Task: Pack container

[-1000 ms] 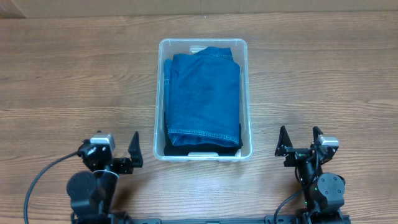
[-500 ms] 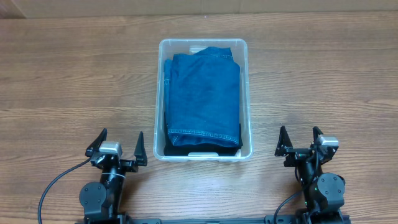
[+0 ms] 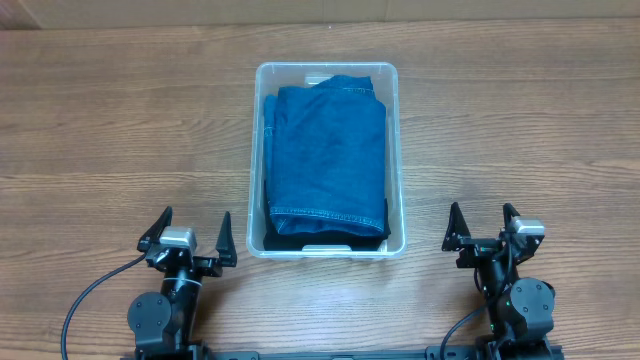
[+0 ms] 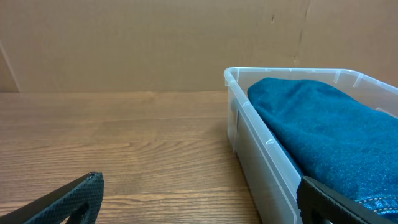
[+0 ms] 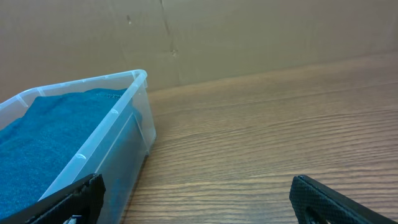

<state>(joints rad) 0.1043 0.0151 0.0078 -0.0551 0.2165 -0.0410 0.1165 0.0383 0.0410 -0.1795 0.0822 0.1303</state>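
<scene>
Since a second ago the left pincer has swung from a skewed pose to face squarely up the counter; over the last half second it has not shifted. The right pincer sits where it was. Both are spread wide with nothing between the fingers, each resting near the front edge, the left just beside the container's near left corner, the right well apart to the other side. The container stands in the middle of the counter, long axis running away from the arms. It is filled by folded blue denim lying over a dark garment that shows at the near end. No writing can be read on it in any view.
</scene>
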